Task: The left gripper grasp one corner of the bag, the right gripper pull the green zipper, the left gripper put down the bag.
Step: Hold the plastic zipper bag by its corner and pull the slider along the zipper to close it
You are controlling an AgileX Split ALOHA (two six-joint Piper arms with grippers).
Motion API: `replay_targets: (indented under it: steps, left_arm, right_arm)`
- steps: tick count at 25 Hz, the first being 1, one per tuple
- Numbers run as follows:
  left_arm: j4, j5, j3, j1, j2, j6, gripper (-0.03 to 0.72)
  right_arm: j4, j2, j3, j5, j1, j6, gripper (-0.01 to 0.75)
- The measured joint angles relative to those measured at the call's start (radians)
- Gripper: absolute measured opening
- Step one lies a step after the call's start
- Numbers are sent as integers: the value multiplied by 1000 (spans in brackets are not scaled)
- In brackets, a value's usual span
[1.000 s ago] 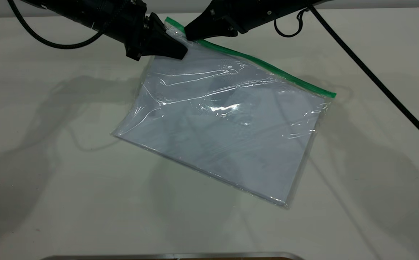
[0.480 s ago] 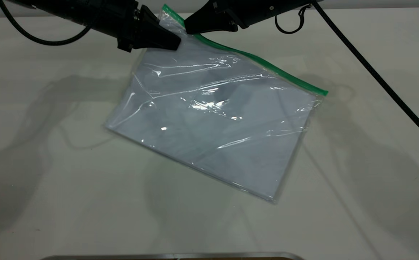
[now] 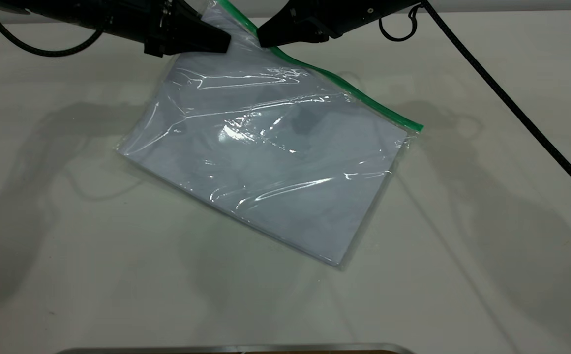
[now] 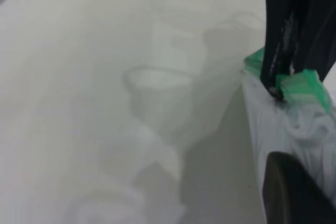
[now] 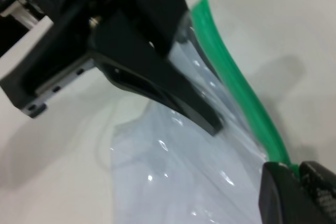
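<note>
Bag [image 3: 270,162] tilted, top corner [image 3: 216,14] lifted, low edge on counter [image 3: 487,246]. Left pincer [image 3: 224,43] clamped on corner. Right pincer [image 3: 261,39] pinching green zipper [image 3: 344,86]: pull straight along strip; left keeps plastic taut.

No text, label, brand, number or sign can be read in any view. Nothing is printed on the bag [image 3: 265,157], on its green zipper [image 3: 344,88], or on the table [image 3: 462,246], and only glare and creases are seen on the plastic. No marking can be made out on the left gripper [image 3: 224,42] or the right gripper [image 3: 263,38] either.
</note>
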Motion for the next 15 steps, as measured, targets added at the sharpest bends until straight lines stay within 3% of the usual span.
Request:
replay_targets:
  steps: [6, 15]
  left_arm:
    - [-5, 7, 0, 31, 1, 5, 50]
    - [-7, 15, 0, 46, 3, 7, 50]
  right_arm:
    - [-30, 30, 0, -106, -6, 0, 37]
    - [-47, 61, 0, -105, -61, 0, 38]
